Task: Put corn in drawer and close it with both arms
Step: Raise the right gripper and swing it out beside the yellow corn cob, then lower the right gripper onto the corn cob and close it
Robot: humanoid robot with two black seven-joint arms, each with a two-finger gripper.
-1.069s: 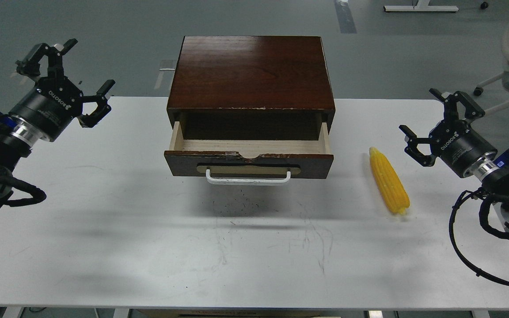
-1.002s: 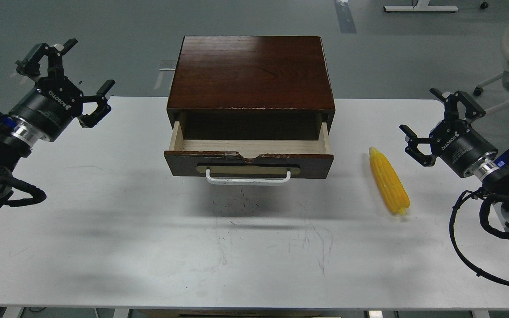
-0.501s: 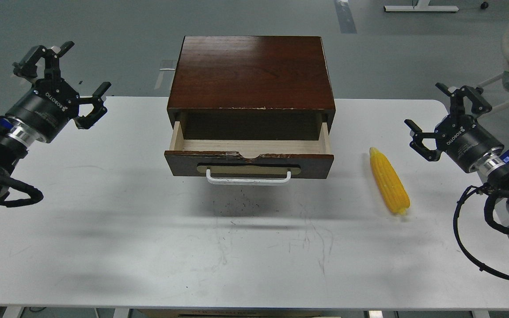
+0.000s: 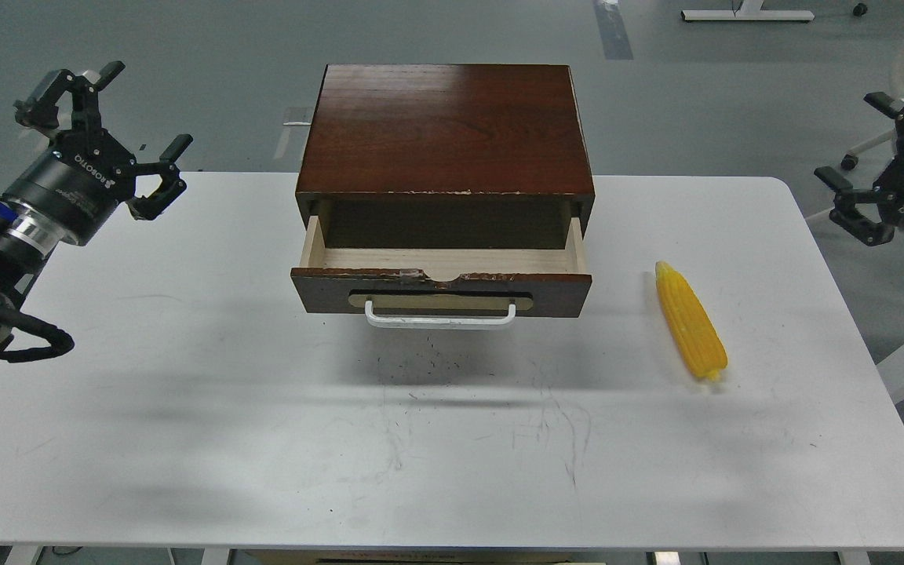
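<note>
The yellow corn cob lies on the white table, right of the cabinet, its pointed tip toward the back. The dark brown drawer is pulled open; its pale wood inside is empty and its white bar handle faces me. My left gripper is open and empty, raised above the table's far left corner. My right gripper is open and empty, raised beyond the table's right edge, well away from the corn.
The dark brown cabinet stands at the back middle of the table. White chair and stand legs show on the grey floor at the back right. Black cables hang from both arms at the view's edges.
</note>
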